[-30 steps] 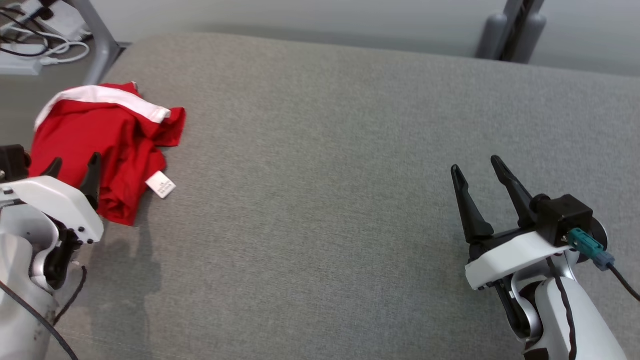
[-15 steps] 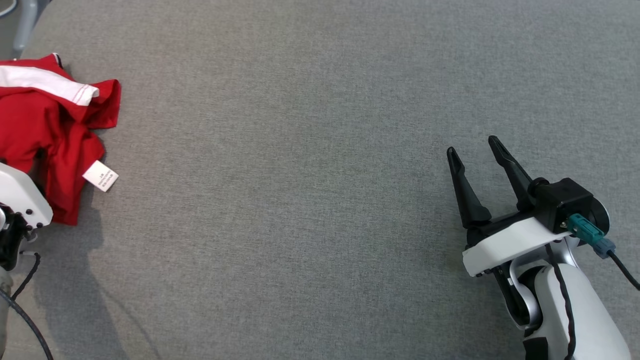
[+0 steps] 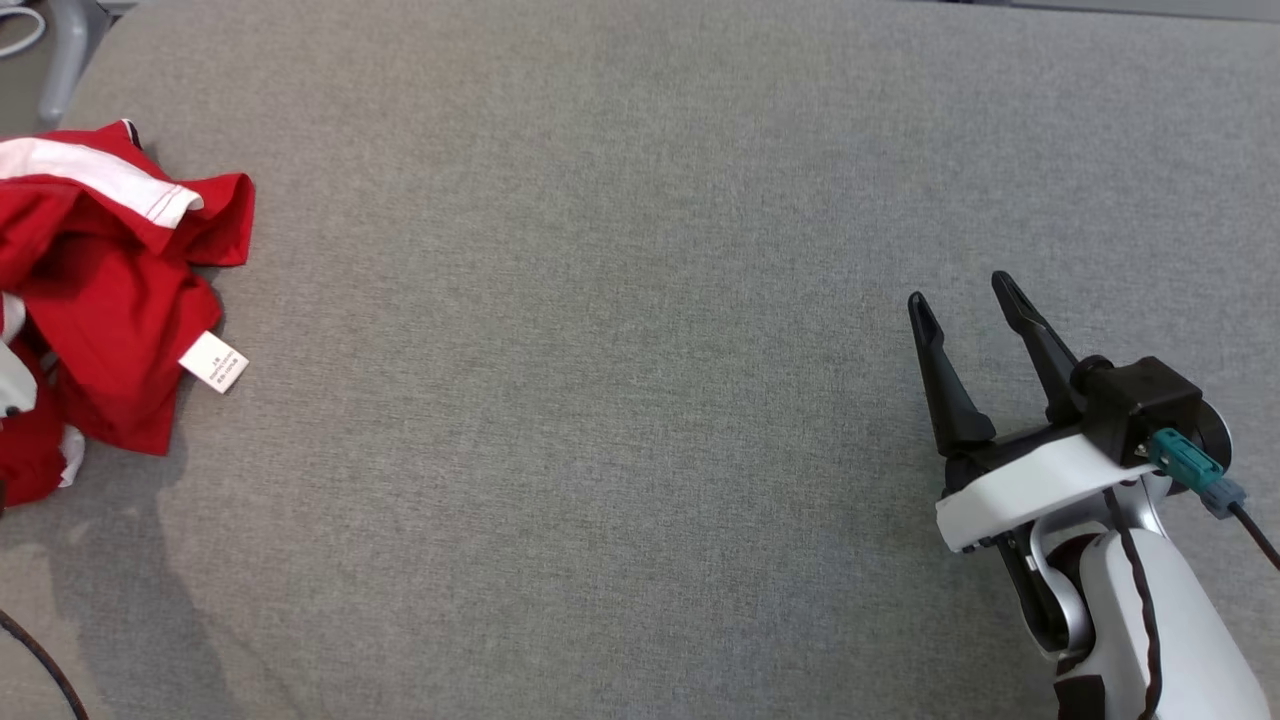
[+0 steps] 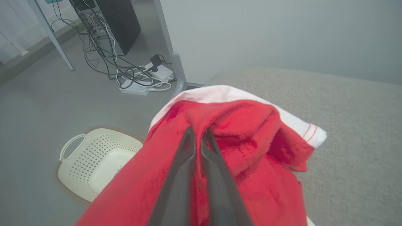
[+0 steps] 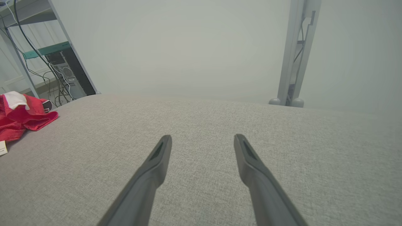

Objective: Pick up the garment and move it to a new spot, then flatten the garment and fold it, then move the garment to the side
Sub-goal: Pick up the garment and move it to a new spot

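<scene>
Red fabric lay bunched right under the left gripper [image 4: 197, 132], whose two dark fingers were drawn almost together with a ridge of the garment [image 4: 251, 147] pinched at their tips. Most of the cloth rested crumpled at the left edge of the grey upholstered surface [image 3: 640, 300]. Its white band [image 3: 90, 175] was on the far side, and a small white label [image 3: 213, 362] lay on the grey cover at its right edge. The right gripper [image 3: 960, 297] hovered over bare upholstery well apart from the garment, fingers spread wide and holding nothing. Farther off, past the edge, a pale perforated basket [image 4: 94, 157] sat on the floor. As I judged it, only the first grasp was made: the lift, the move to a new spot, the flattening, the folding and the setting aside were all left to do.
</scene>
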